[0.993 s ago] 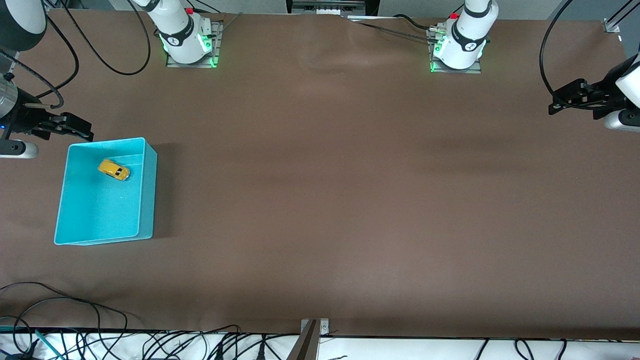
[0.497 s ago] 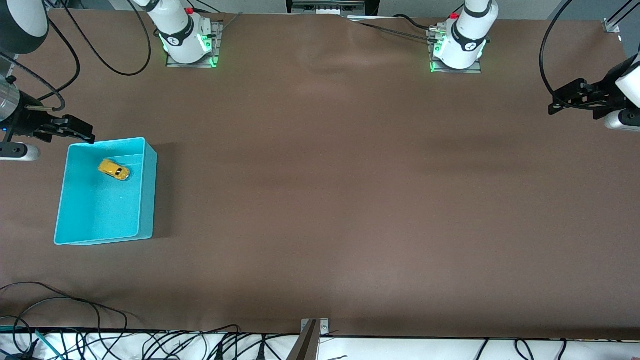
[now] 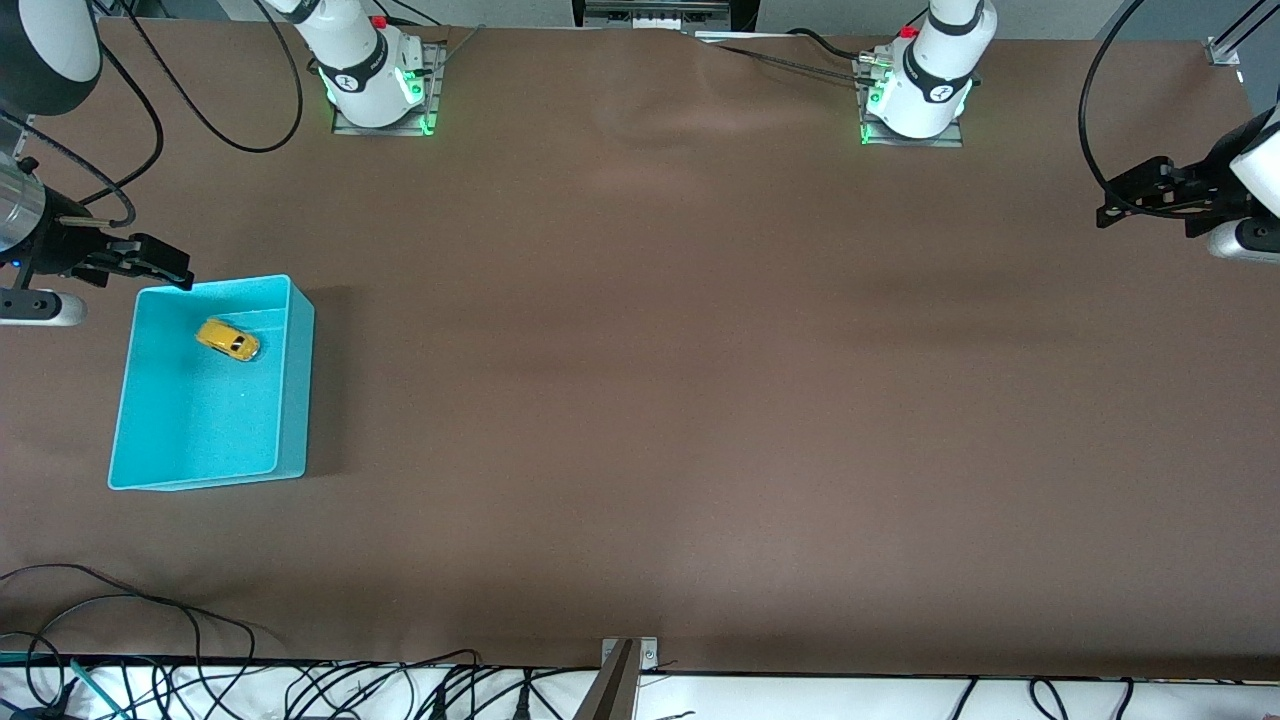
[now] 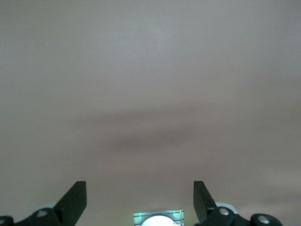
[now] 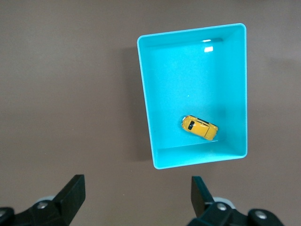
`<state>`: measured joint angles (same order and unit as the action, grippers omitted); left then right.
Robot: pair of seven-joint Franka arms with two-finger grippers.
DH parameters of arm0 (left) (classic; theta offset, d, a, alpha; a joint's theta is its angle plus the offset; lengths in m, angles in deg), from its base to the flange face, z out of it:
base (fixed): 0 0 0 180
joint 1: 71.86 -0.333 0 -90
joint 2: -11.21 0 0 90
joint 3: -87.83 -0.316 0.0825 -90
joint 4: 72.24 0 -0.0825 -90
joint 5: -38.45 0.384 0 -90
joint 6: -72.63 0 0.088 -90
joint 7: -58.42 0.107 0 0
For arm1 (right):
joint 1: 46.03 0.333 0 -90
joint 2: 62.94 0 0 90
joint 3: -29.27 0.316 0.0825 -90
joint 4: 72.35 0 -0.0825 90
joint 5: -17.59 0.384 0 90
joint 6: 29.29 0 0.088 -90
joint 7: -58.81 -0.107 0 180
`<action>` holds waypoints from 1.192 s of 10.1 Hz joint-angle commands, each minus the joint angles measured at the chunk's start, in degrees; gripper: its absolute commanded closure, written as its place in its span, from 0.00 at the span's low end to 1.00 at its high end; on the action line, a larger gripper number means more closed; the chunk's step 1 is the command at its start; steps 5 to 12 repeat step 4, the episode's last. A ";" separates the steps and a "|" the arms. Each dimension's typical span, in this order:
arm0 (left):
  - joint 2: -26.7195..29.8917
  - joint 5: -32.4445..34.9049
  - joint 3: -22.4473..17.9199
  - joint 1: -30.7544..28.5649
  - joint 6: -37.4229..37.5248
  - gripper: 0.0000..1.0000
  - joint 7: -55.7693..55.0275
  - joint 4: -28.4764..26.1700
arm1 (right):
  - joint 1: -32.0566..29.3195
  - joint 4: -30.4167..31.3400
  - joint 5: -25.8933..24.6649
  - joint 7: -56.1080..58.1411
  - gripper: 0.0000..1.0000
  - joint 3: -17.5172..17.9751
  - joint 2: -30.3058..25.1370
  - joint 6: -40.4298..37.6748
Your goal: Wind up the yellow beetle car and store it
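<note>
The yellow beetle car rests on its wheels inside the turquoise bin, close to the bin's wall farthest from the front camera. The right wrist view shows the car in the bin too. My right gripper hangs open and empty above the table beside the bin's corner at the right arm's end. Its fingertips frame bare table. My left gripper waits open and empty over the left arm's end of the table, its fingers spread wide above bare brown surface.
The brown table carries only the bin. Both arm bases stand along its edge farthest from the front camera. Loose cables and a metal bracket lie along the edge nearest it.
My right gripper has barely moved. The car, the bin and the left arm have not moved.
</note>
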<state>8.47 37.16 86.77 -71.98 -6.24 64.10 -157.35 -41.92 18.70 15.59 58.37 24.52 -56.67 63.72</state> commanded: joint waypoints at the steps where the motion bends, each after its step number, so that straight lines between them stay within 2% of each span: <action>1: 0.45 -0.99 0.27 0.03 0.57 0.00 -0.67 0.13 | -0.33 0.71 0.77 -0.88 0.00 0.19 -0.65 0.42; 12: 0.54 -0.99 0.36 0.12 0.74 0.00 -0.75 0.04 | -0.33 0.53 0.68 -0.88 0.00 0.19 -0.65 0.77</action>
